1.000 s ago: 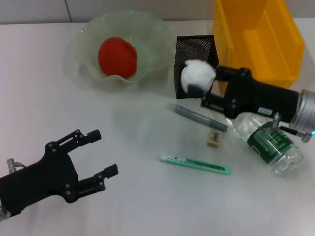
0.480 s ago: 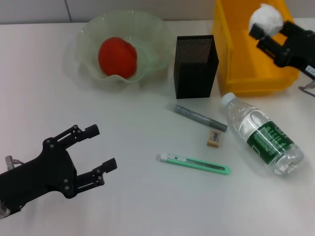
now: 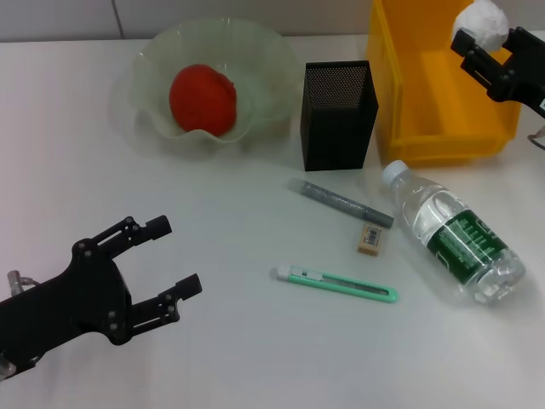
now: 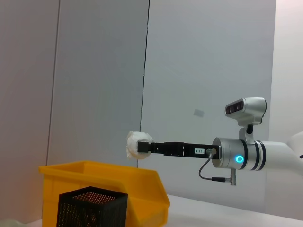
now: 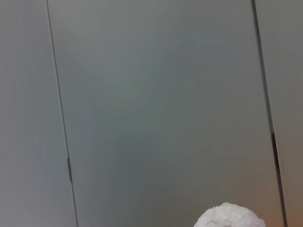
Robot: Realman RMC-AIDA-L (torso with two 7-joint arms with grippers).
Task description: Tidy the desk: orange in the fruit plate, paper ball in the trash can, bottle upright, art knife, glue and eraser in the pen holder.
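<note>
Carrying the paper ball to the trash is the step in hand. In the head view the right gripper is clamped on the white ball and holds it above the yellow bin, which I take to be the trash can. The orange already sits in the glass fruit plate. The black mesh pen holder stands between plate and bin, with nothing visible in it. On the surface lie the grey glue stick, the eraser just beside its end, the green art knife nearer the robot, and the bottle on its side. The left gripper hangs low at the near left, fingers spread and holding nothing.

In the left wrist view the right gripper reaches out level with the paper ball pinched at its tip, above the bin and behind the pen holder.

In the right wrist view only the top of the paper ball shows against a grey wall; the gripper's own fingers are out of sight.

The next move, as I judge it, calls for opening the fingers here to let the ball drop into the bin, since it is already over it.
</note>
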